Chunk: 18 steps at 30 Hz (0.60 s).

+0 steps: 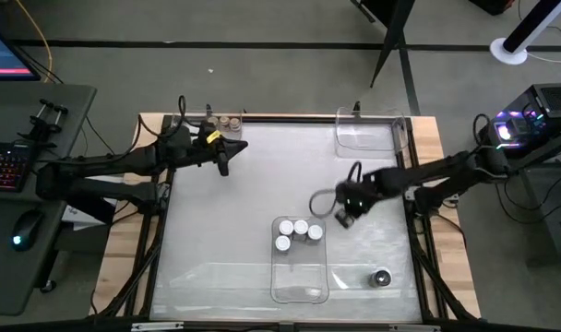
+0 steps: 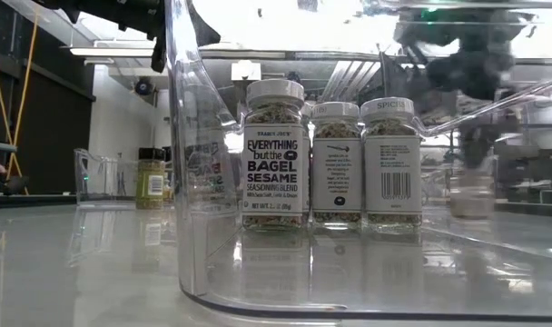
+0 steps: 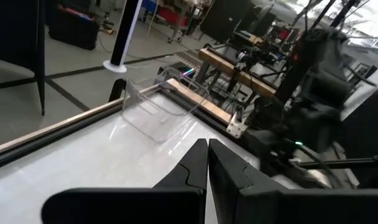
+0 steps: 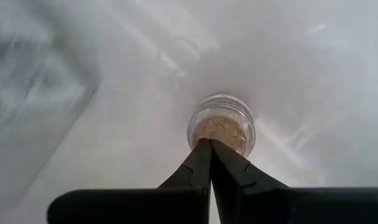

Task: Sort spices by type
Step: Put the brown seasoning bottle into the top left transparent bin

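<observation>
Clear plastic tray (image 2: 194, 227), four white-capped cylindrical glass jars (image 2: 275, 154) inside

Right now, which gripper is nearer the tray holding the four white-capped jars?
Right. The right gripper hovers just beside the tray near its far right corner, while the left gripper sits well away toward the table's far left.
</observation>
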Each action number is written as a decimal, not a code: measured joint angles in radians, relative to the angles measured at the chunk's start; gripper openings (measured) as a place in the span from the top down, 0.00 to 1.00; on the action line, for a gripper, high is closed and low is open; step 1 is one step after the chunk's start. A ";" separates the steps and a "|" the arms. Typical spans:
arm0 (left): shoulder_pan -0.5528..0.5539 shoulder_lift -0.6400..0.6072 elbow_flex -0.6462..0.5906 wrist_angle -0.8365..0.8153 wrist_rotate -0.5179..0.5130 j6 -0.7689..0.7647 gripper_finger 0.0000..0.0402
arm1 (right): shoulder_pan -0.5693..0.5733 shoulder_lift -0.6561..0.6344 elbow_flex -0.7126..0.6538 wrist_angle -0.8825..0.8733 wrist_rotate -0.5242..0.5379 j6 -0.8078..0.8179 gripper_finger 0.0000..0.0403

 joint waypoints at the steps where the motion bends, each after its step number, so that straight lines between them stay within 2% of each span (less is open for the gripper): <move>1: -0.001 0.000 0.000 0.009 0.004 0.000 1.00 | -0.040 -0.006 -0.001 0.006 0.023 -0.028 1.00; 4: -0.005 0.000 0.000 0.058 0.058 -0.003 1.00 | -0.150 -0.005 -0.003 0.071 0.048 -0.119 1.00; 9: -0.026 0.000 0.001 0.179 0.156 -0.062 1.00 | -0.272 0.068 -0.003 0.315 0.027 -0.231 1.00; 15: -0.064 0.000 0.001 0.286 0.180 -0.087 1.00 | -0.320 0.273 0.015 0.741 -0.006 -0.234 1.00; 18: -0.074 0.000 0.012 0.284 0.180 -0.087 1.00 | -0.329 0.410 0.088 0.912 -0.022 -0.208 1.00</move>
